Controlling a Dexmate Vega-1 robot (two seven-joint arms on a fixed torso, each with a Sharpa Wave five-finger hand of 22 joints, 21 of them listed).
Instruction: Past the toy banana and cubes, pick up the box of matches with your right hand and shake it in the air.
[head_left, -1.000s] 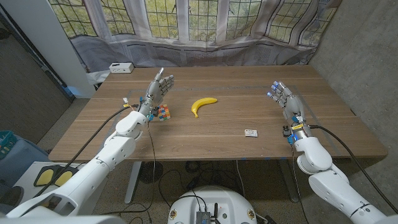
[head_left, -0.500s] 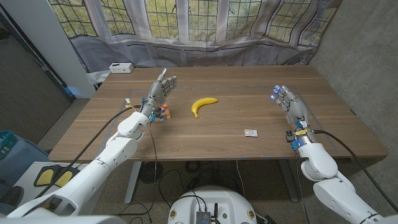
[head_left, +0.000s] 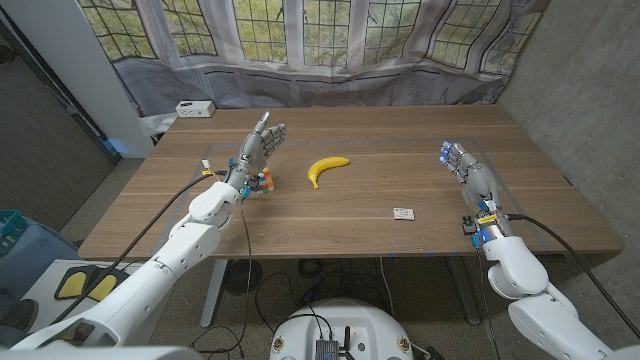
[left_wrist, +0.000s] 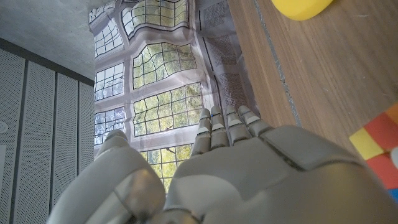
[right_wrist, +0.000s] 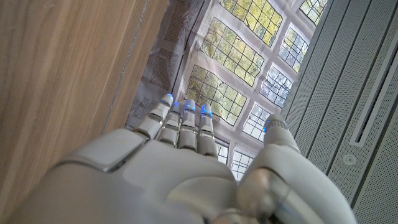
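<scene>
While the small white box of matches (head_left: 403, 213) lies flat on the wooden table (head_left: 340, 225), the right hand (head_left: 471, 174) hovers well to its right, fingers apart, holding nothing. Up and left of the box sits the yellow toy banana (head_left: 326, 168); farther left, the multicoloured cubes (head_left: 262, 181), with the left hand (head_left: 256, 150) raised open just beside them.

You face a brown wooden table (head_left: 350, 225) set before a printed backdrop sheet of leaded windows with green foliage (head_left: 330, 40). A rough grey wall (head_left: 590, 90) stands at your right; a dark perforated panel (head_left: 35, 140) at your left.
</scene>
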